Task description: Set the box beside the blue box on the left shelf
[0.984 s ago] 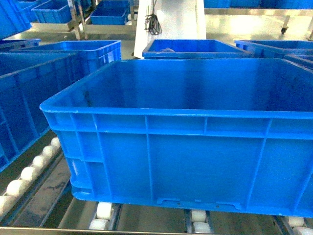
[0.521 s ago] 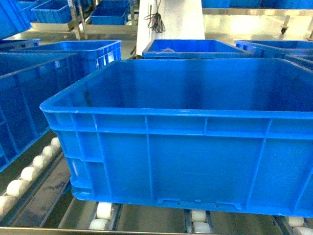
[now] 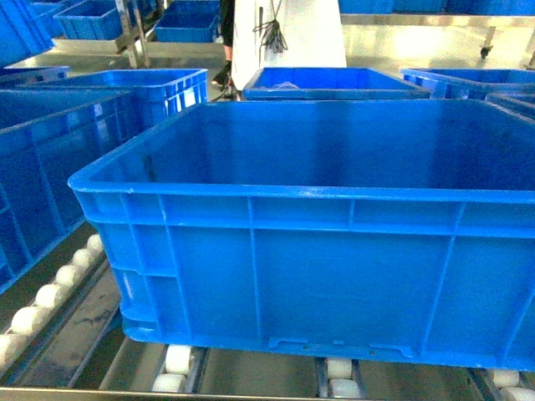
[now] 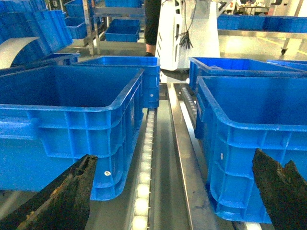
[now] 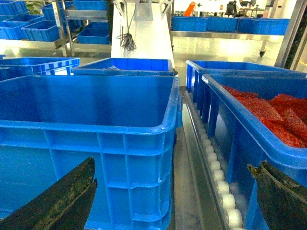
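A warehouse or factory floor: roller flow racks (image 4: 146,158) carrying many blue plastic crates (image 3: 125,83).

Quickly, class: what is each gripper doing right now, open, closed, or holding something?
Left gripper: open, jaws spread wide, holding nothing.
Right gripper: open, jaws spread wide, holding nothing.

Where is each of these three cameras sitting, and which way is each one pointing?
Head: rides high on the robot, slanting down onto the big empty blue crate on the roller rack; none of the robot's body shows.
Left wrist: low on the left arm, facing forward along the rack lane between that crate and the neighbouring blue crate; the open left pincer frames it.
Right wrist: low on the right arm, facing forward; open right pincer, crate of red packets to the right.
All three share the big crate.
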Controlling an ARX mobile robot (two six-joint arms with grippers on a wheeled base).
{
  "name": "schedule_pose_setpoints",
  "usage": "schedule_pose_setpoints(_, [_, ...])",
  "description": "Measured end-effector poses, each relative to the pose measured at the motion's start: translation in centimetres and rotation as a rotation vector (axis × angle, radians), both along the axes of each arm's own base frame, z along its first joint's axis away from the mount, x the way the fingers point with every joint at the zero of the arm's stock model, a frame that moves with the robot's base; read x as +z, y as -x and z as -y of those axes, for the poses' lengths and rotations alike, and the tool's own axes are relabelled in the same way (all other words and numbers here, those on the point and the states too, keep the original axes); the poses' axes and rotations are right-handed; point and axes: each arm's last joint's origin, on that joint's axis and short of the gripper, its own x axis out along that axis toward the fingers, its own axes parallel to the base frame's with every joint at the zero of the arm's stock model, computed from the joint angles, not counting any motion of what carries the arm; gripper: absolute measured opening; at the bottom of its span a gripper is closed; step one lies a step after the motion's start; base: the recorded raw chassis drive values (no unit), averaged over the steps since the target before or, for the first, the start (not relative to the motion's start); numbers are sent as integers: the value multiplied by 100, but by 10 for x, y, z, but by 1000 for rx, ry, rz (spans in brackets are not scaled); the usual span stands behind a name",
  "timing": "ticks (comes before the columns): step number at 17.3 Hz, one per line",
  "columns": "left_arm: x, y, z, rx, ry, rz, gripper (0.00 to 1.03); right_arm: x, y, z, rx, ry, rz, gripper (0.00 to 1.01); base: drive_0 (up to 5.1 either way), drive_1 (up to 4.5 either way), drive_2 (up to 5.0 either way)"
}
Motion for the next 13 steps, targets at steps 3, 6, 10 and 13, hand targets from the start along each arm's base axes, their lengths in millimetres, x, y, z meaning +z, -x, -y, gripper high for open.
schedule_pose_setpoints(3, [0, 0, 0, 0, 0, 0, 98, 0, 0, 0, 0, 0, 0, 98, 0, 0, 0])
schedule_pose_setpoints(6, [0, 0, 0, 0, 0, 0, 98, 0, 0, 0, 0, 0, 0, 98, 0, 0, 0])
schedule_pose_setpoints(10, [0, 0, 0, 0, 0, 0, 98, 0, 0, 0, 0, 0, 0, 98, 0, 0, 0])
schedule_pose_setpoints(13, [0, 0, 0, 0, 0, 0, 98, 0, 0, 0, 0, 0, 0, 98, 0, 0, 0])
